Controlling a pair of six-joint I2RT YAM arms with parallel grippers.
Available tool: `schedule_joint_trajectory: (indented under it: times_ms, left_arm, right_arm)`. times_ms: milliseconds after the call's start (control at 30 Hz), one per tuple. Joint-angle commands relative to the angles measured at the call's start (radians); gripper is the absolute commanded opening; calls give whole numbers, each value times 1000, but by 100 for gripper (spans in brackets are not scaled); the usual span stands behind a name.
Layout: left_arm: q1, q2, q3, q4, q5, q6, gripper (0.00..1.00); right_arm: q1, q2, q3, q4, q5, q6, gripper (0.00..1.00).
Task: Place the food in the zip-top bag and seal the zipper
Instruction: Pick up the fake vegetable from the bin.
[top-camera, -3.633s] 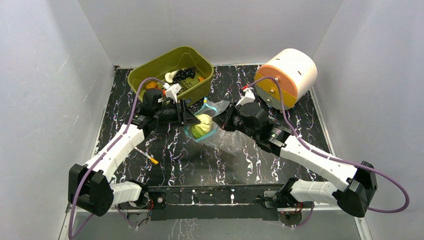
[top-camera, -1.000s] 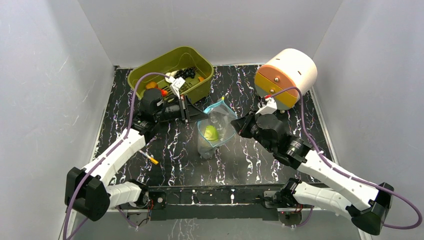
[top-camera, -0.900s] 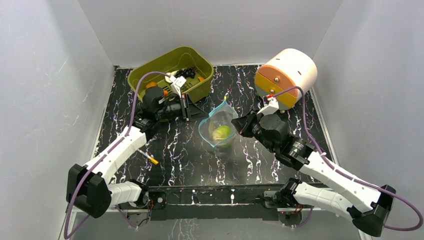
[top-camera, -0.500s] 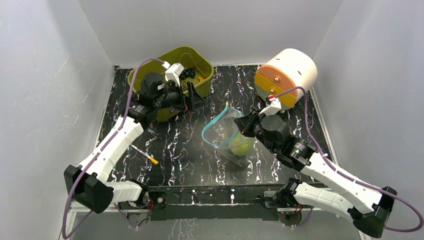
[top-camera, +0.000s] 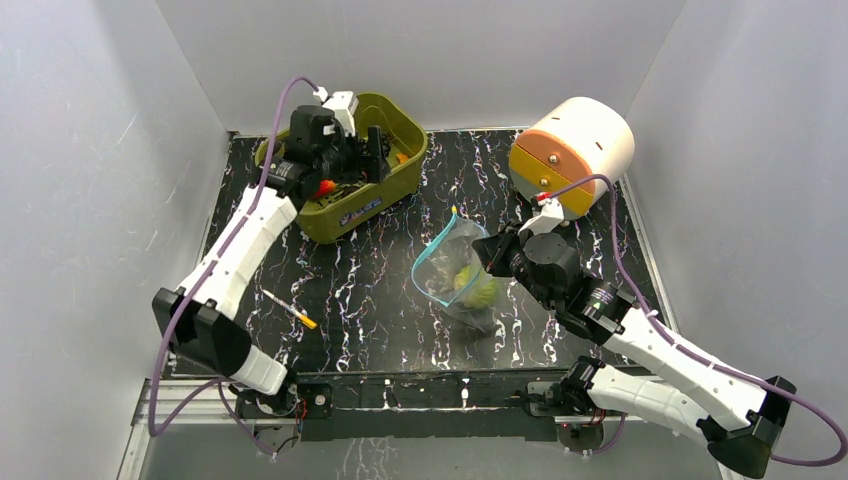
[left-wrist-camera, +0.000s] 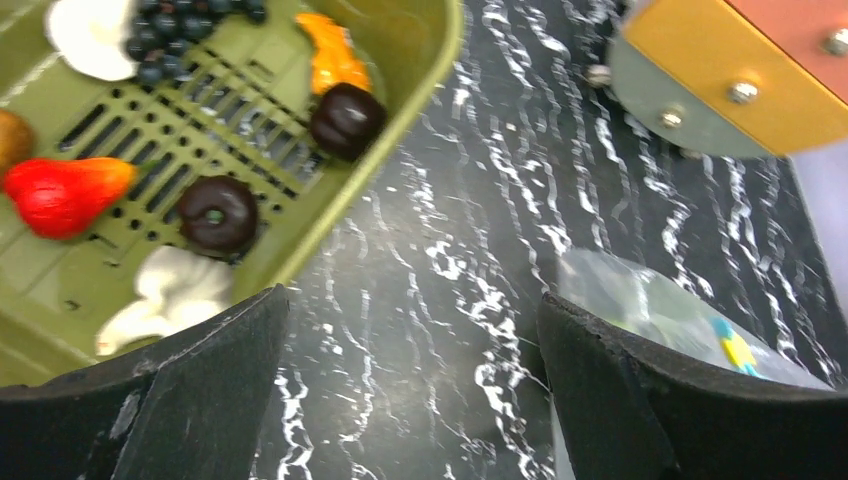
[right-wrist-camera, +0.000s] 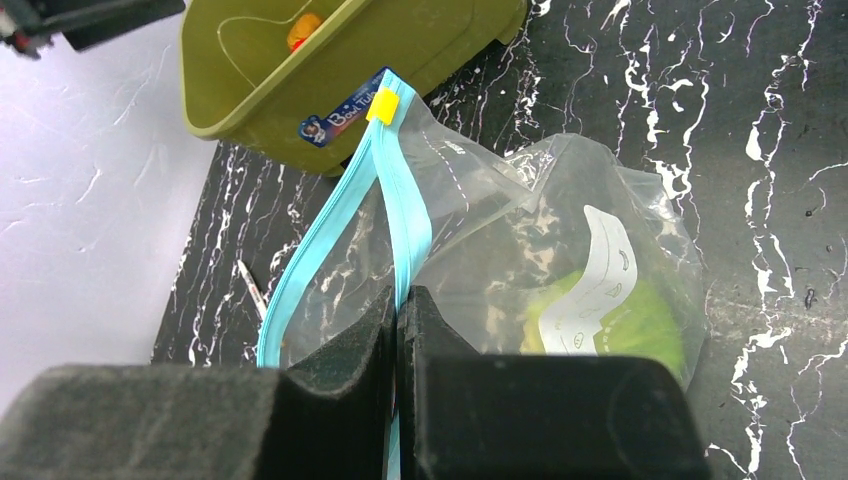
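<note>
One piece of food, the pale-green cabbage (top-camera: 478, 290), lay inside the zip-top bag (top-camera: 447, 262) at frame centre. The right jaws pinched its unsealed zipper (right-wrist-camera: 405, 210). The left jaws, spread wide and empty, hovered over the olive bin (top-camera: 370, 208), upper left, where grapes (left-wrist-camera: 165, 50), a red pear (left-wrist-camera: 60, 195) and more awaited bagging.
</note>
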Motion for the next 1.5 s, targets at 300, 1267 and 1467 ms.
schedule_joint_trajectory:
  times_ms: [300,1267,1467]
  left_arm:
    - [203,266,201,-69,-95,96,87]
    - [242,750,523,100,46,362,82]
    - [242,796,562,136,140,334,81]
  right_arm:
    - [1,59,110,-21,-25,-67,0]
    - [0,249,311,-73,18,-165,0]
    - [-1,270,336,-80,25,-170,0]
